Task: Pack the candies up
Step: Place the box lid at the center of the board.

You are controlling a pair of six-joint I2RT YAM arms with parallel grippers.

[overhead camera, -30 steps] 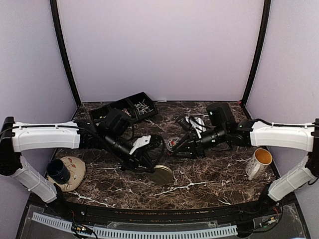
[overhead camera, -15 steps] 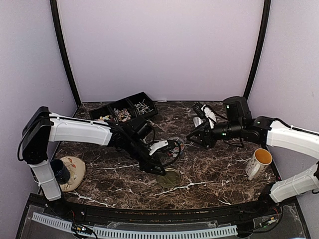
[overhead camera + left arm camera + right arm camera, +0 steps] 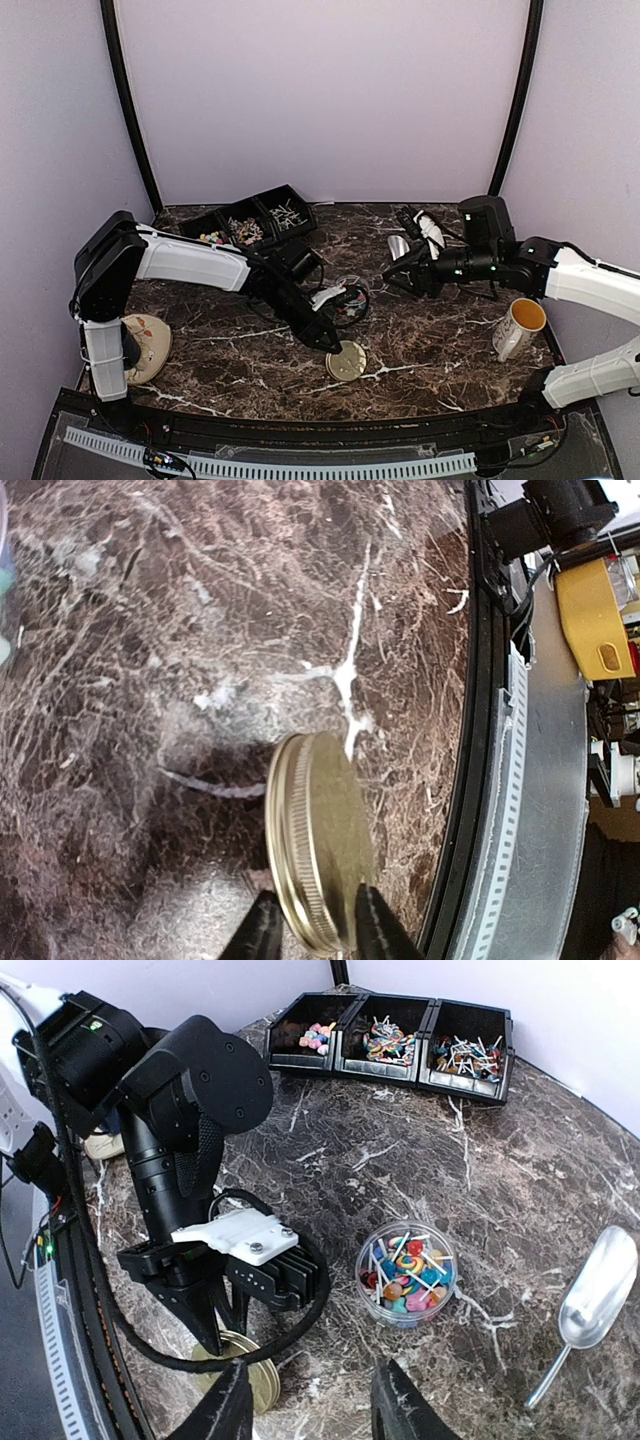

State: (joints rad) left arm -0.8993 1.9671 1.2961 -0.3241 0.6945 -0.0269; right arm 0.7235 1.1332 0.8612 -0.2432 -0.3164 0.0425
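My left gripper (image 3: 314, 905) is down close to the near edge of the bench (image 3: 440, 350), about midway along it. Its fingers stand close together, one on either side of the rim of a gold lid (image 3: 318, 845). The lid's edge fills the narrow gap (whether I am pinching it or only flanking it, I cannot tell). From above, the lid looks to be lying on the marble.

My right gripper (image 3: 313, 1380) hangs over the middle of the bench with its fingers moderately apart and nothing between them. It faces towards the left arm.

The candies (image 3: 405, 1272) I can see best sit in a clear round tub (image 3: 350, 298) in the middle of the bench. It is uncovered and stands apart from the lid, on its far side. They are a bright jumble of pink, blue, yellow and red pieces with thin whitish ones among them.

More candies fill three black bins (image 3: 385, 1040) set in a row at the far left corner (pastel pieces in one, a mixed heap in the next, thin whitish ones in the third).

A metal scoop (image 3: 595, 1305) lies on the marble to the right of the tub, not touching it. A mug (image 3: 520, 328) stands by the right edge, and a plate (image 3: 150, 345) lies by the left edge.
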